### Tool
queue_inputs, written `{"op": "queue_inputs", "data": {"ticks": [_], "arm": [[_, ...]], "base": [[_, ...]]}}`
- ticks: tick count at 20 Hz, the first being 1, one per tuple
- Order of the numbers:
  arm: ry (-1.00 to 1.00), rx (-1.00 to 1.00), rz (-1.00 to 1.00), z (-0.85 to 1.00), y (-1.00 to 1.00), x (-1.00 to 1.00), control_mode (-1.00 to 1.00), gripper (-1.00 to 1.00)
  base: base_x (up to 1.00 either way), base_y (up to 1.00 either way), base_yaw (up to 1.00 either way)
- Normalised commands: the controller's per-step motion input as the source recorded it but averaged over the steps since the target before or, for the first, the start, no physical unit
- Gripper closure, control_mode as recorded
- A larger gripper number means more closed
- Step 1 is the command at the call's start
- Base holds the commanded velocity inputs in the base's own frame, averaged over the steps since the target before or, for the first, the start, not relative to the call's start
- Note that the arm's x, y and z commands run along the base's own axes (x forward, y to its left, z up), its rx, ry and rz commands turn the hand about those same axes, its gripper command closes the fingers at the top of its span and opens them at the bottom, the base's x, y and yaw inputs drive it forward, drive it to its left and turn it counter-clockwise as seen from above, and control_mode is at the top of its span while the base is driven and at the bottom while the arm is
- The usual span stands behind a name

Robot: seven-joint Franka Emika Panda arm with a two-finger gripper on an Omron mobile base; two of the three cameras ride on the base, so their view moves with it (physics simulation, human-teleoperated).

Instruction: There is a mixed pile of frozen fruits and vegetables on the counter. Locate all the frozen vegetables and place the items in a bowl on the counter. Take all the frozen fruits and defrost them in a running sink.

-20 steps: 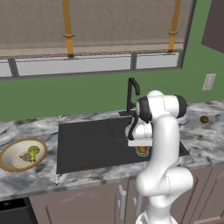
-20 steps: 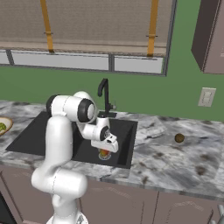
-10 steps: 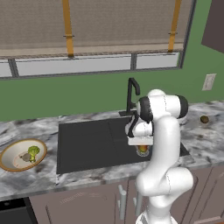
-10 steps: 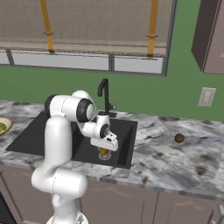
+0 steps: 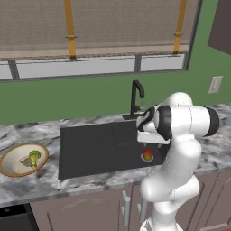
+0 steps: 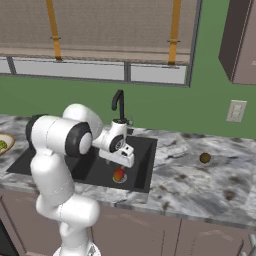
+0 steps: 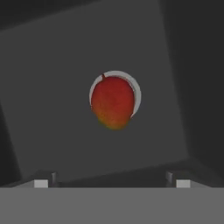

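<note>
Red-orange fruit (image 7: 112, 102) over metal drain (image 7: 136, 92)

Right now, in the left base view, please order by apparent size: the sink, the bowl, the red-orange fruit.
1. sink
2. bowl
3. red-orange fruit, lying in the sink

I see the arm (image 5: 180, 149) rising from its base, elbow bent high, forearm reaching forward and angled down. Gripper (image 7: 113, 183) points straight down, jaws spread wide, fingertips (image 7: 41, 183) well apart, nothing between them.
</note>
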Motion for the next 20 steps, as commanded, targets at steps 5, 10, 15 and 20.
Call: {"op": "queue_inputs", "data": {"ticks": [5,10,15,20], "arm": [[-0.01,-0.05,0.00,1.00,0.00,-0.07,-1.00,-1.00],[0.00,-0.02,0.00,1.00,-0.03,-0.02,-1.00,-1.00],[-0.05,-0.01,0.06,1.00,-0.23,-0.03,-1.00,-1.00],[-0.01,-0.13,0.20,0.46,-0.82,0.00,-1.00,-1.00]], "base": [[0.00,0.00,0.00],[0.00,0.00,0.00],[0.00,0.00,0.00],[0.00,0.00,0.00]]}}
